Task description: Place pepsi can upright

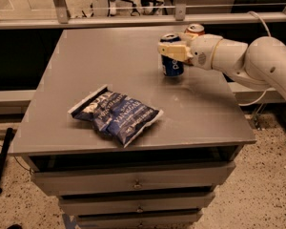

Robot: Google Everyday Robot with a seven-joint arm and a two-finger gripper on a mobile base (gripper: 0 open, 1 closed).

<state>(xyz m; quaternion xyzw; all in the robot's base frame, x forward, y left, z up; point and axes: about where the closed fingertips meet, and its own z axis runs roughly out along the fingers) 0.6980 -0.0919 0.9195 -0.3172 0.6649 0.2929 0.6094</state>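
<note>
The pepsi can [172, 62] is dark blue with white lettering and a silver top. It stands upright on the grey table [114, 70], toward the far right. My gripper [172, 51] comes in from the right on the white arm [248, 61]. Its pale fingers [168, 50] are around the can's upper part and hold it.
An orange-red soda can [196, 29] stands just behind the gripper near the table's far right edge. A blue-and-white chip bag [115, 115] lies near the front, left of centre. Drawers run under the table front. A rail crosses behind the table.
</note>
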